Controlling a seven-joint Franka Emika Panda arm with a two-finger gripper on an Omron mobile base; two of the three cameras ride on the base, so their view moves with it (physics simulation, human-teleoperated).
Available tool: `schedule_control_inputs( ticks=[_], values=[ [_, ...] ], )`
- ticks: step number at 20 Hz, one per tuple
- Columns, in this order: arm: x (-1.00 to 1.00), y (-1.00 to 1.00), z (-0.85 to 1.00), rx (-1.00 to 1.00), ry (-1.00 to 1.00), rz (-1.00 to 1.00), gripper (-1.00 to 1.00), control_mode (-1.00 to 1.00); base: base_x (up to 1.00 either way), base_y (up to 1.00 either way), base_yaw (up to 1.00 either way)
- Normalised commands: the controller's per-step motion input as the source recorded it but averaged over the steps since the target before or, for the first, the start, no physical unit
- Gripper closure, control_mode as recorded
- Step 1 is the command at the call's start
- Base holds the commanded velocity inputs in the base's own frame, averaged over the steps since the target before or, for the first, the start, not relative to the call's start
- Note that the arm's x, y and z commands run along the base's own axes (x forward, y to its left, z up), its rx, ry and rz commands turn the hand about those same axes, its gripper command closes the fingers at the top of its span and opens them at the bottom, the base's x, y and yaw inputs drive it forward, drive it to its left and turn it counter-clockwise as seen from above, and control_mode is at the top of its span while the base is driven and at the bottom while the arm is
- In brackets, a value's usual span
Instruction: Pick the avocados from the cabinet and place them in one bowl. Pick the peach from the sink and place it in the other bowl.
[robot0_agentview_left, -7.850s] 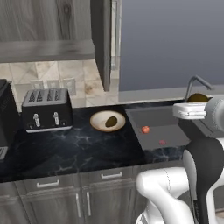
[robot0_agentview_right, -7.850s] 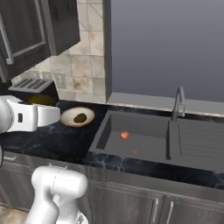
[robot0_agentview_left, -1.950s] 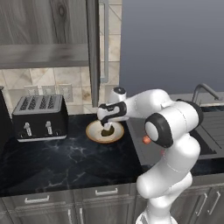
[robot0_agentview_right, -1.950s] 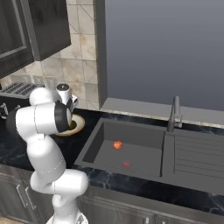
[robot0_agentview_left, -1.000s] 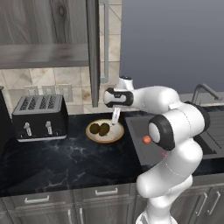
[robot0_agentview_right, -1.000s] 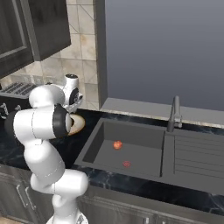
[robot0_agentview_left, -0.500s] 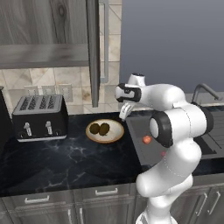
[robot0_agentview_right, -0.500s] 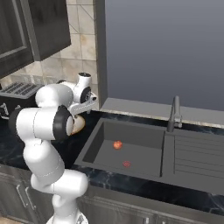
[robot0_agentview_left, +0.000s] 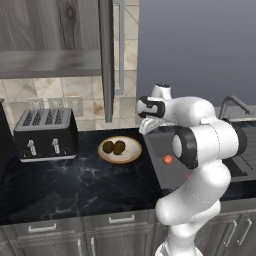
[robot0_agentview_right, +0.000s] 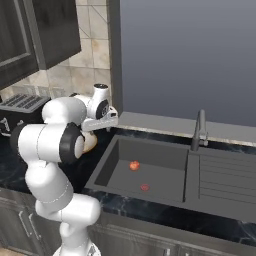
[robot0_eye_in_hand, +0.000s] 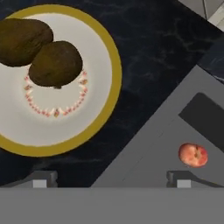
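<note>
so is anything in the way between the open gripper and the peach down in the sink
Nothing visible blocks it. The gripper is open and empty above the seam between counter and sink. The peach lies bare on the basin floor, with open space above it. The avocados sit off to the side in their bowl.

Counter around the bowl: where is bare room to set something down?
Free: the dark counter in front of the toaster and bowl, up to the sink edge. Crowded: the bowl, both avocados touching.
</note>
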Motion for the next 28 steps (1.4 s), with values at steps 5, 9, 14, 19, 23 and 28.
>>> schedule_control_inputs(
  ticks=[5,9,14,19,23,28],
  values=[
    [0.06,-0.41,-0.14,-0.05,0.01,-0.37,-1.00,-1.00,0.00,0.00,0.00],
    [0.06,-0.51,-0.19,-0.04,0.02,-0.35,-1.00,-1.00,0.00,0.00,0.00],
    [0.07,-0.53,-0.16,-0.03,0.03,-0.35,-1.00,-1.00,0.00,0.00,0.00],
    [0.02,-0.52,-0.31,-0.01,-0.01,-0.30,-1.00,-1.00,0.00,0.00,0.00],
    [0.17,-0.14,-0.26,0.07,-0.11,-0.02,-1.00,-1.00,0.00,0.00,0.00],
    [0.10,-0.34,-0.45,0.06,-0.04,0.00,-1.00,-1.00,0.00,0.00,0.00]
  ],
)
